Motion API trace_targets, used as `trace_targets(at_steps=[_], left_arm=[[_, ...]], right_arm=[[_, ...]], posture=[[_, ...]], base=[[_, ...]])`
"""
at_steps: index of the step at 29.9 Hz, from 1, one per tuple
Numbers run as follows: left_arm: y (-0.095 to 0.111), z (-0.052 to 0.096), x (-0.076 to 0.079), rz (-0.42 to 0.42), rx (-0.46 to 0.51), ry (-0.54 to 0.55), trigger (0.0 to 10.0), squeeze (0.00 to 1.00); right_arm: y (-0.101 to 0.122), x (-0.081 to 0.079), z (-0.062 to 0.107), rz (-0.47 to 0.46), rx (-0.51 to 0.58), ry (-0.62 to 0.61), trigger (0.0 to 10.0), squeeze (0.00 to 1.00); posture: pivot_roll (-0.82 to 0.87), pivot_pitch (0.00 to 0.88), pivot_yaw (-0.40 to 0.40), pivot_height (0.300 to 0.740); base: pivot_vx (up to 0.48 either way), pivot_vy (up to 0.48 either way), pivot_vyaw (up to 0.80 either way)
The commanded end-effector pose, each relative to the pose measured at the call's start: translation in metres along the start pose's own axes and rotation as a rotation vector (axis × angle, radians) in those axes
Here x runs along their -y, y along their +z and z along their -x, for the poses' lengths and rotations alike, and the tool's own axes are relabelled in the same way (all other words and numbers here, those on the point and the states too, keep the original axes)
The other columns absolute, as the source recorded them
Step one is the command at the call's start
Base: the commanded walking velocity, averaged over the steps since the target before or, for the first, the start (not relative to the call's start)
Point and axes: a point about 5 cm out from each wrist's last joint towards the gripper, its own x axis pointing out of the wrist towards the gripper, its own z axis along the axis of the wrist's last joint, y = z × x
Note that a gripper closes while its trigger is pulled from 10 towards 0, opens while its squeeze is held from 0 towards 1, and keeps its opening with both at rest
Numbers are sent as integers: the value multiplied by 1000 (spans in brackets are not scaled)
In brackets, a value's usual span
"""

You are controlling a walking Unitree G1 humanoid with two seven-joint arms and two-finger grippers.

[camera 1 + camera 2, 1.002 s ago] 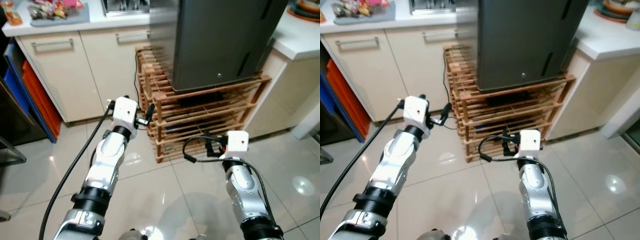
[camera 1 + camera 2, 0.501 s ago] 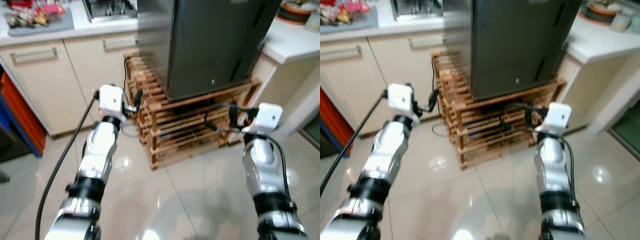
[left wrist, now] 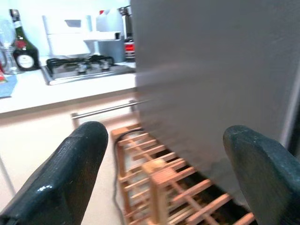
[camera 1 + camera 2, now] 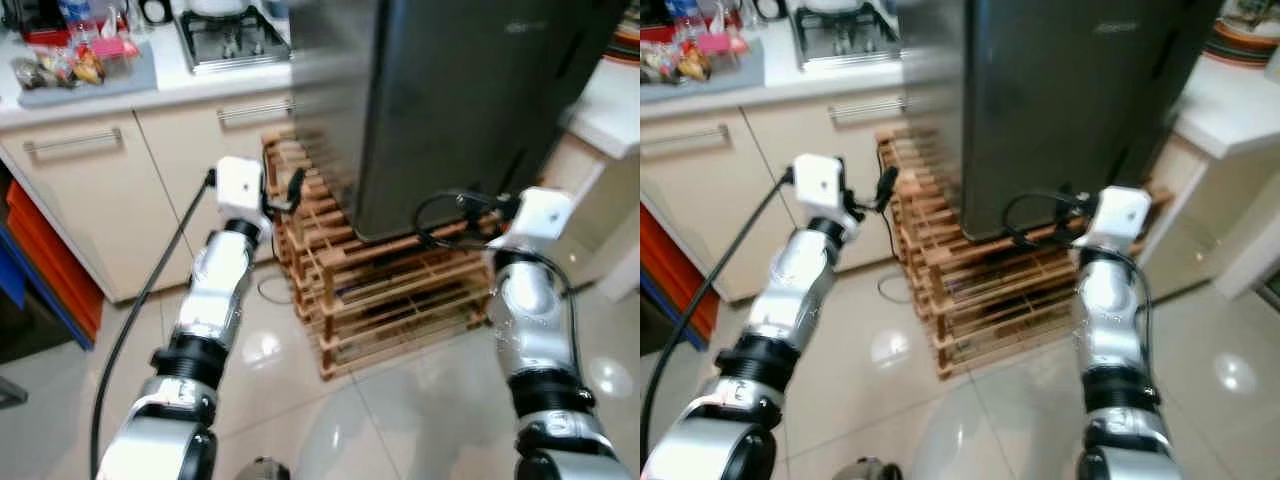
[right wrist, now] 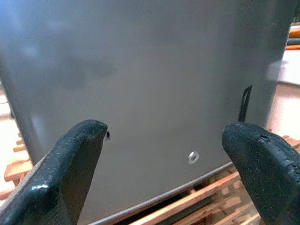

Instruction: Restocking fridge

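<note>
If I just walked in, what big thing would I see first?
A tall dark grey fridge stands on a slatted wooden rack right ahead, its door shut. The left gripper and right gripper are both open and raised toward it. Behind, a silver gas hob sits on the white counter.

Both arms raised, left gripper (image 3: pixel 159 178) and right gripper (image 5: pixel 164 173) agape

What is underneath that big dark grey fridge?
The fridge stands on a slatted wooden rack with several shelves. A dark object lies on a shelf just below the fridge, too shadowed to identify. The rack's rear stays hidden.
</note>
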Motion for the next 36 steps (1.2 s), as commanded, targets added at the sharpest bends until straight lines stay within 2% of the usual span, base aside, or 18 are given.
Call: trace_targets(at_steps=[1,8,11,12,14,18,22,28,36], left_arm=[[4,-5,11,-24,14,-50,10000,0],[11,-13,13,-55,25,-85,10000,0],[14,-16,13,-84,33,-90,10000,0],[14,-16,15,-127,33,-95,10000,0],[14,-16,16,-149,31,-99,10000,0],[11,-14,19,-82,34,-129,10000,0],[12,-12,21,-29,46,-137,10000,0],[11,-12,31,-22,48,-168,10000,0],[12,-13,33,-33,45,-194,10000,0]], right_arm=[[2,8,0,5,7,-21,10000,0],[1,8,1,2,7,-22,10000,0],[0,8,1,7,4,-19,10000,0],[2,7,0,2,18,-20,10000,0],[2,7,0,3,23,-19,10000,0],[4,6,-1,3,31,-23,10000,0],[7,8,0,-4,51,-50,10000,0],[6,10,1,-2,45,-68,10000,0],[1,7,3,-2,17,-64,10000,0]], posture=[[-125,0,52,740],[-118,0,55,740],[-116,0,59,740],[-116,0,60,740],[-116,0,60,740],[-117,0,59,740],[-113,0,54,740],[-114,0,53,740],[-119,0,58,740]], base=[[0,480,-738],[0,480,-732],[0,480,-725],[0,0,0],[0,0,0],[0,0,0],[303,372,0],[307,370,0],[305,371,-733]])
